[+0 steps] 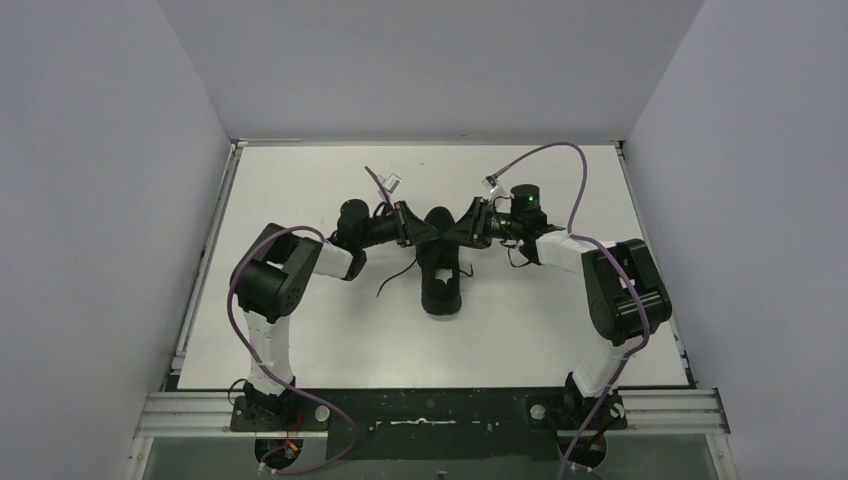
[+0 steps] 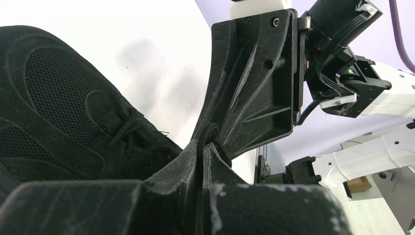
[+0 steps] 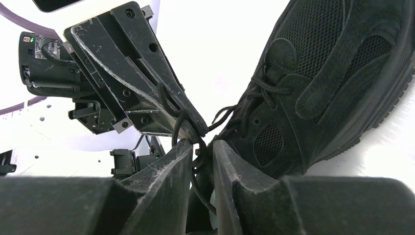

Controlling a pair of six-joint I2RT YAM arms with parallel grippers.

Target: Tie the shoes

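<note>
The black sneaker (image 1: 441,285) lies in the middle of the white table (image 1: 300,330), between the two arms. It fills the left of the left wrist view (image 2: 63,107) and the right of the right wrist view (image 3: 333,73). Both grippers meet tip to tip just above its laced part. My left gripper (image 1: 422,228) is shut on a loop of black lace (image 2: 211,133). It also shows in the right wrist view (image 3: 195,128). My right gripper (image 3: 203,144) stands narrowly open, and the lace (image 3: 182,120) runs loosely through its gap.
A loose lace end (image 1: 395,280) trails on the table left of the shoe. Grey walls close in the table on the left, right and back. Purple cables (image 1: 560,150) arch over both arms.
</note>
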